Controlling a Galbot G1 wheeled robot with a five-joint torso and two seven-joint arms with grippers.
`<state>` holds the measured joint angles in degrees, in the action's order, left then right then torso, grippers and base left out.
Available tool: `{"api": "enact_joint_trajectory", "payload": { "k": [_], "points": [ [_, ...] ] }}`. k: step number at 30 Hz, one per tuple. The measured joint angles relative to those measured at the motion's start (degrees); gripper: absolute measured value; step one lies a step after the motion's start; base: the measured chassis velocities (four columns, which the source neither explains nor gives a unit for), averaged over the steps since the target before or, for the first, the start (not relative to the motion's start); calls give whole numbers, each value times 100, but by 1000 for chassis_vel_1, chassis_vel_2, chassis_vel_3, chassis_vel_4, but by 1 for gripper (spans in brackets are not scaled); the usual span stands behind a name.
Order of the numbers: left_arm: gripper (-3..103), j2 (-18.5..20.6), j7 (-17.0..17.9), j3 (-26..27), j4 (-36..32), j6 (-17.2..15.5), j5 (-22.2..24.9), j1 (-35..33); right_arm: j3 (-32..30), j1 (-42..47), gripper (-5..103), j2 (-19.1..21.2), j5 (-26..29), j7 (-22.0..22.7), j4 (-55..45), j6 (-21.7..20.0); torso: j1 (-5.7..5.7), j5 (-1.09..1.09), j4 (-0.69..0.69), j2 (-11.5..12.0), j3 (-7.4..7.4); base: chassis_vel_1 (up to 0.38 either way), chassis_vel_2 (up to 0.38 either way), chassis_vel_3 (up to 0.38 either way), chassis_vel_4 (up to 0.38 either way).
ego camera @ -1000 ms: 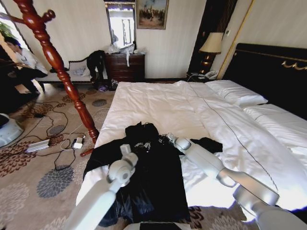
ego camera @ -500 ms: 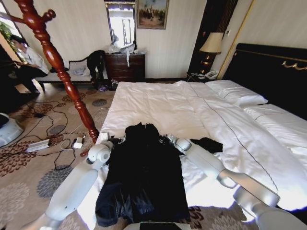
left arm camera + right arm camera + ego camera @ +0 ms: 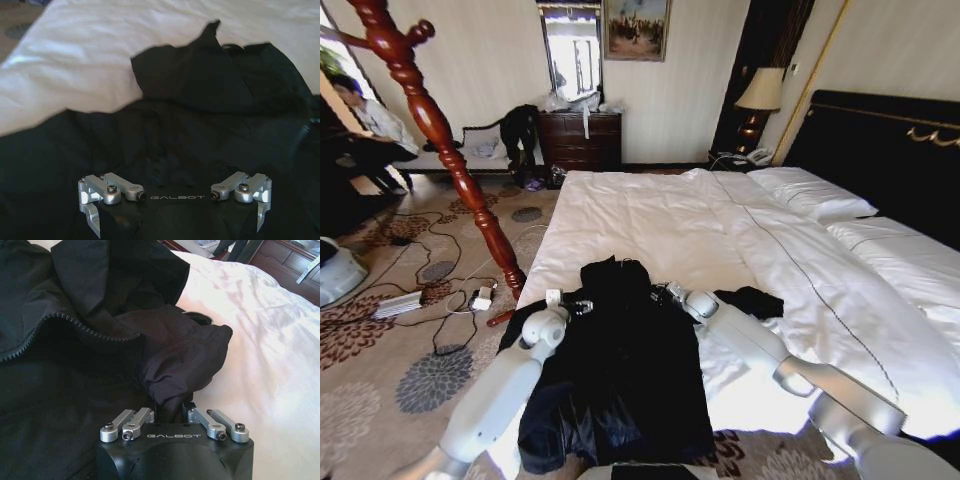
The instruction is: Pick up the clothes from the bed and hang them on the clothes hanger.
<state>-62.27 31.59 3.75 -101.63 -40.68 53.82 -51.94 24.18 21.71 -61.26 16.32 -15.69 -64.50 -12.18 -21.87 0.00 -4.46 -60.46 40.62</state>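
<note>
The clothes (image 3: 620,370), one black coat, lie spread on the near left corner of the bed (image 3: 650,215). My left gripper (image 3: 568,300) is at the coat's left shoulder edge; the left wrist view shows the left gripper (image 3: 177,222) open just above the black cloth (image 3: 190,100). At the collar's right side, my right gripper (image 3: 667,291) rests on the coat. In the right wrist view the right gripper (image 3: 170,407) is shut on a bunched fold of the coat (image 3: 180,360). The red-brown clothes hanger (image 3: 430,120) stands on the carpet, left of the bed.
Cables and a power strip (image 3: 400,302) lie on the carpet by the stand's foot. A black headboard (image 3: 890,150) and pillows (image 3: 815,195) are at the right. A dresser (image 3: 580,140) and a lamp (image 3: 760,95) stand against the far wall.
My left gripper swung off the coat's middle to the left, then came back a little to the coat's left shoulder edge. The right arm and the coat stayed put.
</note>
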Motion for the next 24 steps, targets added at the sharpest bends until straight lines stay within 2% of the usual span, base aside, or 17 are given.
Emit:
{"api": "enact_joint_trajectory", "payload": {
  "k": [1,2,5,6,7,9,10,13,14,15,16,18,20,24],
  "points": [
    [100,-5,99,-34,-72,-33,181,-48,12,-7,25,-1,58,17,1,-10,0,2,2,1,0,0,0,0,0],
    [100,-5,161,-58,-163,-49,347,-97,16,-12,30,7,115,33,1,-13,0,3,3,0,0,0,0,0,0],
    [100,25,143,-74,-377,-38,575,-189,12,-13,41,68,251,72,-38,-15,0,2,3,1,0,0,0,0,0],
    [100,59,76,-65,-472,-11,658,-217,-9,-1,47,122,314,90,-93,-16,0,2,2,0,0,0,0,0,0],
    [100,117,-26,-39,-628,28,752,-242,-54,18,47,191,379,106,-186,-17,-1,1,1,1,1,0,0,0,0],
    [100,281,-302,52,-983,169,896,-263,-153,77,57,379,531,159,-475,-43,-1,1,0,1,0,0,0,0,0],
    [100,281,-302,52,-983,169,896,-263,-153,77,57,379,531,159,-475,-43,-1,1,0,1,0,0,0,0,0],
    [100,707,-732,254,-1478,322,1190,-192,-263,237,73,743,622,214,-1078,-113,0,0,0,0,-1,0,0,0,0],
    [100,832,-803,307,-1542,349,1241,-132,-298,297,73,832,621,222,-1216,-131,0,0,0,0,-1,0,0,0,0],
    [100,988,-860,364,-1578,377,1328,-29,-352,387,79,936,619,233,-1380,-155,0,1,0,0,-1,0,0,0,0],
    [100,988,-860,364,-1578,377,1328,-29,-352,387,79,936,619,233,-1380,-155,0,1,0,0,-1,0,0,0,0],
    [100,1183,-865,405,-1551,384,1516,171,-445,529,89,1060,600,273,-1571,-181,0,1,-1,0,-1,0,0,0,0],
    [100,1300,-765,379,-1279,294,1588,520,-584,693,98,1156,594,542,-1782,-204,0,0,-1,0,-1,0,0,0,0],
    [100,1346,-681,326,-873,176,1537,847,-627,686,100,1122,699,772,-1870,-232,0,-2,-4,0,-1,0,0,0,0]
  ]
}}
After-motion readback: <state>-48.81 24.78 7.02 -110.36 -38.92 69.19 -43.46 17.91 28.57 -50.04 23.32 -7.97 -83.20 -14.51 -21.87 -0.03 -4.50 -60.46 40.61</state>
